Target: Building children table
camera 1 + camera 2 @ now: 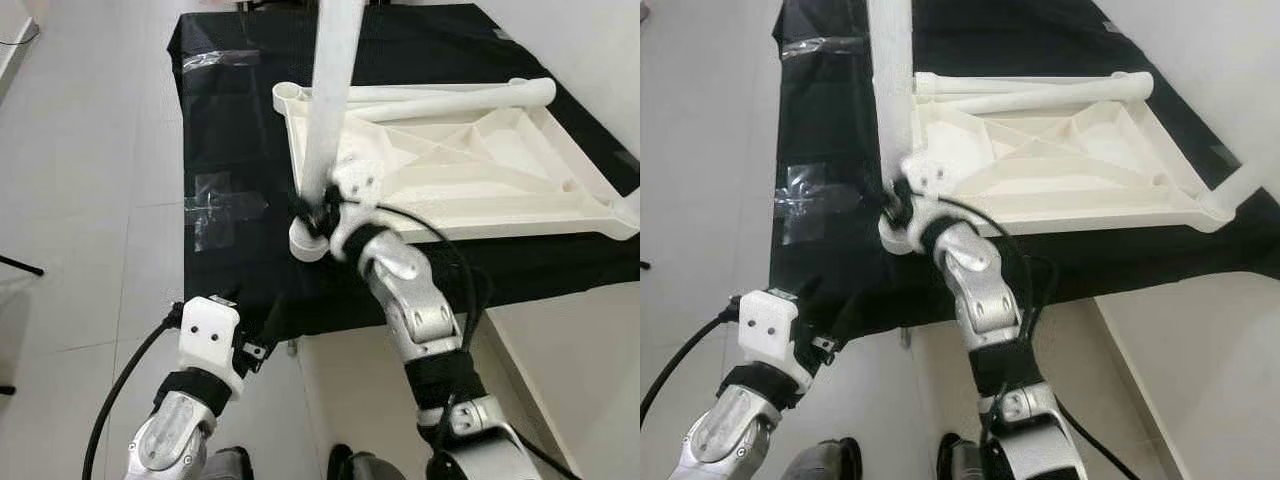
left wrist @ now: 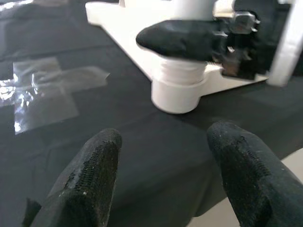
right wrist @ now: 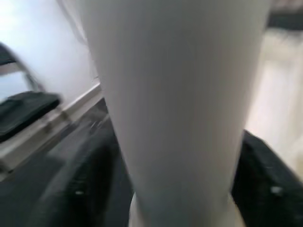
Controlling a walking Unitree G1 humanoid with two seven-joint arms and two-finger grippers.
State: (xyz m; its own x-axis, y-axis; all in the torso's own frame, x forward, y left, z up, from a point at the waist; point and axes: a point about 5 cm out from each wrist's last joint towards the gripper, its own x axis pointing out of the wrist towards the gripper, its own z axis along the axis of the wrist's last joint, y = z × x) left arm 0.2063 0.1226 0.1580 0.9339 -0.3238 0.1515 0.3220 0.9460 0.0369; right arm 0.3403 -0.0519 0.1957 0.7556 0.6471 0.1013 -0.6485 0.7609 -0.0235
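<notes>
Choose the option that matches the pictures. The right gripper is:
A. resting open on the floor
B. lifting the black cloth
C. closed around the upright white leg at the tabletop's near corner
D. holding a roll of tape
C: the right gripper has its black fingers on either side of the upright white leg, just above the corner socket of the upturned white tabletop.

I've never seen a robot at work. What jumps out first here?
A tall white table leg stands upright at the near corner of an upside-down white tabletop lying on a black cloth. The right gripper clasps the leg just above its socket. The left gripper hovers open at the cloth's near edge.
</notes>
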